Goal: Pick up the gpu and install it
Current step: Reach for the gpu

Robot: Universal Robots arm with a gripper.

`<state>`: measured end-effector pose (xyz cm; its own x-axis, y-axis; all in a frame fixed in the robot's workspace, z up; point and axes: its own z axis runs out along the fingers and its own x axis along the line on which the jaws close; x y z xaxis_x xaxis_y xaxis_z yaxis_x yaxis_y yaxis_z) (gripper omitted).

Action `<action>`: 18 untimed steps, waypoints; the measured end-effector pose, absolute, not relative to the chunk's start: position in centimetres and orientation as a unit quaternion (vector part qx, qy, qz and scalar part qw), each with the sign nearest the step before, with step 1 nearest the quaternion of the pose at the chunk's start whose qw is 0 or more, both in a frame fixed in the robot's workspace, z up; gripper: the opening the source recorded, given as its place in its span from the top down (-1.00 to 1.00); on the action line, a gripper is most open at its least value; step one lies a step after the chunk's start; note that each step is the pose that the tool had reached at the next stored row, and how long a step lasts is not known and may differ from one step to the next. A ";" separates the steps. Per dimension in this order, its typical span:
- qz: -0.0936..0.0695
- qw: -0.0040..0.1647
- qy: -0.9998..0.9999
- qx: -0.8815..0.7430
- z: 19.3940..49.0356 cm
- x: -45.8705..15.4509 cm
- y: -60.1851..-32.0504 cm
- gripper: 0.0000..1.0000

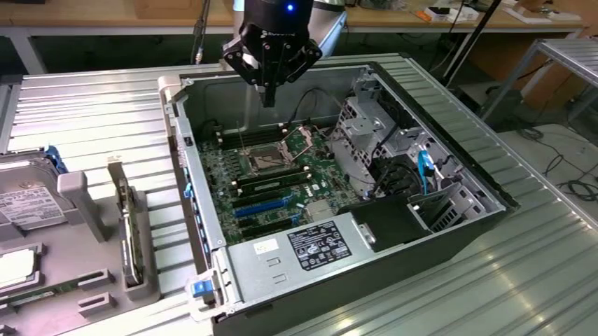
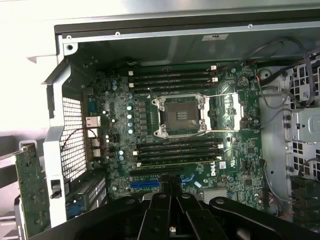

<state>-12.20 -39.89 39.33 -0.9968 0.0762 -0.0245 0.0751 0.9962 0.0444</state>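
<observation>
Claw (image 1: 269,101) pinched shut, empty, above open PC case (image 1: 175,133); gpu (image 1: 128,231) parked outside it.
Exterior: gpu upright on edge in grey fixture (image 1: 80,203) at exterior view's left, well apart from claw. Black label (image 1: 318,245) and hard drive (image 1: 28,206) label illegible; drive cropped. Wrist: fingers (image 2: 165,205) together over motherboard (image 2: 240,150), hiding its near edge. White sticker (image 2: 215,37) unreadable.

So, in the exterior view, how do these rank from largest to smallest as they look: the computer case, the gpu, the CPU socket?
1. computer case
2. gpu, seen edge-on: long but thin, so its lead is unsure
3. CPU socket
</observation>
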 end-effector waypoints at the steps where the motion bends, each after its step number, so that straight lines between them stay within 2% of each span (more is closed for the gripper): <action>1: 0.022 0.013 0.999 0.038 39.3 -12.2 -39.9 0.79; 18: 0.022 0.013 0.999 0.038 39.3 -12.7 -39.9 0.79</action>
<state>-12.68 -39.89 39.27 -0.9968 0.0762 -0.0245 0.0751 0.9962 0.0444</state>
